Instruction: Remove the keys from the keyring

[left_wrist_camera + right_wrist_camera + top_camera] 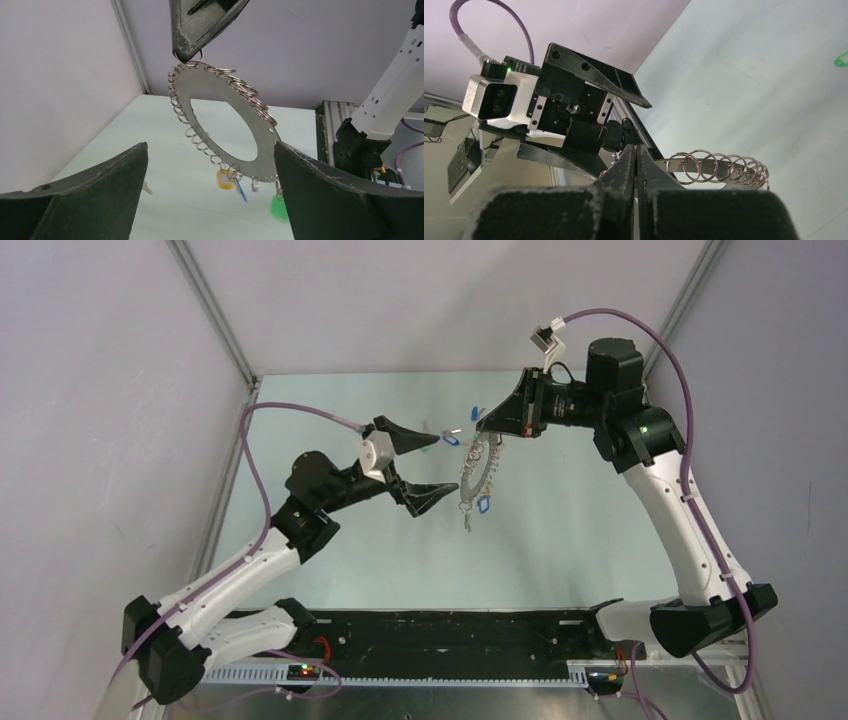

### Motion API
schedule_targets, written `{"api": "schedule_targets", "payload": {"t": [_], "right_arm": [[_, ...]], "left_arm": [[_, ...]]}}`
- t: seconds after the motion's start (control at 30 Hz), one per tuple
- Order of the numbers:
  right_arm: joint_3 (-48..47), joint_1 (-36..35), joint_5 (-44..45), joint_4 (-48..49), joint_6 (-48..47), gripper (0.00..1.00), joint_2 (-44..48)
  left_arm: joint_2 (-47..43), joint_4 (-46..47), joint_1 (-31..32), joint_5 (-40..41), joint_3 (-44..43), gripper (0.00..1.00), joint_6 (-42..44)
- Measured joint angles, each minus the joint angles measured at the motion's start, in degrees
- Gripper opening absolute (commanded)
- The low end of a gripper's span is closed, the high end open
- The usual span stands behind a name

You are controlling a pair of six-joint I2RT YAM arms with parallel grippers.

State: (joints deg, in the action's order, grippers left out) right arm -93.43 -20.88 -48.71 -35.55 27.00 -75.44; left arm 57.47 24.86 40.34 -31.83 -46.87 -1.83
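Your left tool [447, 462] stands wide, one finger on either side of the keyring [235, 100]; its wrist view shows you the ring's flat face, tilted, hanging above the desk [560, 540] with tagged keys [225, 180] dangling from the lower rim; the top view gives the ring as a narrow oval; your right tool [480, 430] is pinched tight on the top rim.

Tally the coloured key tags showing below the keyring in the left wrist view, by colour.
yellow tag: 1
blue tag: 1
green tag: 1 (blurred)
Total: 3
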Motion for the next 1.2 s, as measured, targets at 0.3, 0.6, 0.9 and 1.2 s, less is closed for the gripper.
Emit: {"api": "schedule_targets", "payload": {"t": [0.3, 0.6, 0.9, 1.2], "right_arm": [[0.0, 0.0, 2.0, -1.1, -0.2, 0.00, 0.0], [0.0, 0.0, 3.5, -1.9, -0.7, 0.00, 0.0], [-0.8, -0.1, 4.5, -1.9, -0.6, 0.00, -0.2], [-0.9, -0.5, 5.6, -1.9, -0.9, 0.40, -0.2]], "left_arm": [[-2.1, -0.1, 1.1, 1.3, 0.9, 0.98, 0.2], [-7.6, -1.0, 1.2, 4.6, 3.1, 0.98, -1.3], [2.1, -2.5, 3.1, 5.0, 1.0, 0.95, -2.8], [5.4, -3.8, 4.7, 10.7, -2.0, 0.00, -2.6]]}}
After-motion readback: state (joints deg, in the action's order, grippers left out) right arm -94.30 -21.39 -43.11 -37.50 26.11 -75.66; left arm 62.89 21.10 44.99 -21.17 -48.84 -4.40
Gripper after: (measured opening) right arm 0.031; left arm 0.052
